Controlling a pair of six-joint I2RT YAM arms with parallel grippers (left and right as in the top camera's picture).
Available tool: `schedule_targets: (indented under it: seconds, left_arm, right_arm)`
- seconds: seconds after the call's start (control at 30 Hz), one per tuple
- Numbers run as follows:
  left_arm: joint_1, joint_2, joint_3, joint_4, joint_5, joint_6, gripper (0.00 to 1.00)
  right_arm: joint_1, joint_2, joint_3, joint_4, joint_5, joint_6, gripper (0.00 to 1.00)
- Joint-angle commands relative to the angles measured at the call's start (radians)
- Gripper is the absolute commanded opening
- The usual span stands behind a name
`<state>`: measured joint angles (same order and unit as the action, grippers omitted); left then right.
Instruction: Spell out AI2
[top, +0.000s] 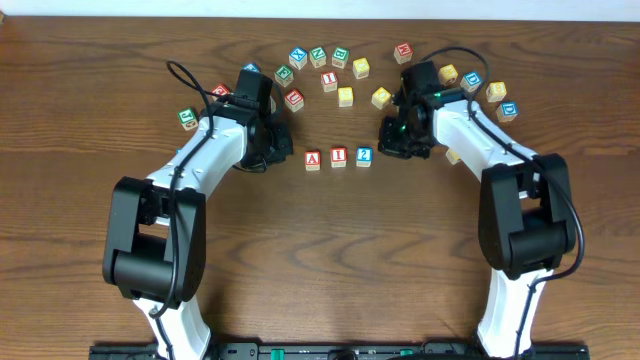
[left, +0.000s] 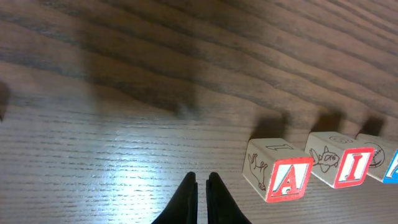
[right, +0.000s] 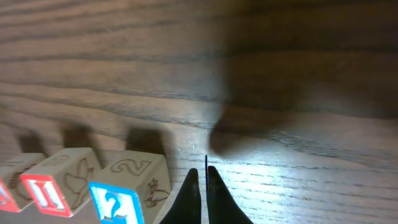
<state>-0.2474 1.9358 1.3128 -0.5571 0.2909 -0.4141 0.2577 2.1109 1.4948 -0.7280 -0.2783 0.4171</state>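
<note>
Three wooden blocks stand in a row at the table's middle: a red A block, a red I block and a blue 2 block. My left gripper is shut and empty, just left of the A block; the I block shows beside it in the left wrist view. My right gripper is shut and empty, just right of the 2 block. The left fingertips and the right fingertips hover close over bare wood.
Several loose letter blocks lie in an arc at the back, from a green one at the left, past a yellow one, to a blue one at the right.
</note>
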Motion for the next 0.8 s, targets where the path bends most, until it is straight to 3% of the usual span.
schedule_targets:
  seconds: [0.0, 0.77]
  left_arm:
    - [-0.012, 0.012, -0.028, 0.018, 0.015, 0.011, 0.07]
    - [-0.113, 0.074, -0.052, 0.155, 0.016, -0.043, 0.07]
  right_arm:
    - [0.008, 0.017, -0.004, -0.001, -0.021, 0.016, 0.01]
    - [0.039, 0.017, -0.005, -0.026, -0.019, 0.015, 0.01]
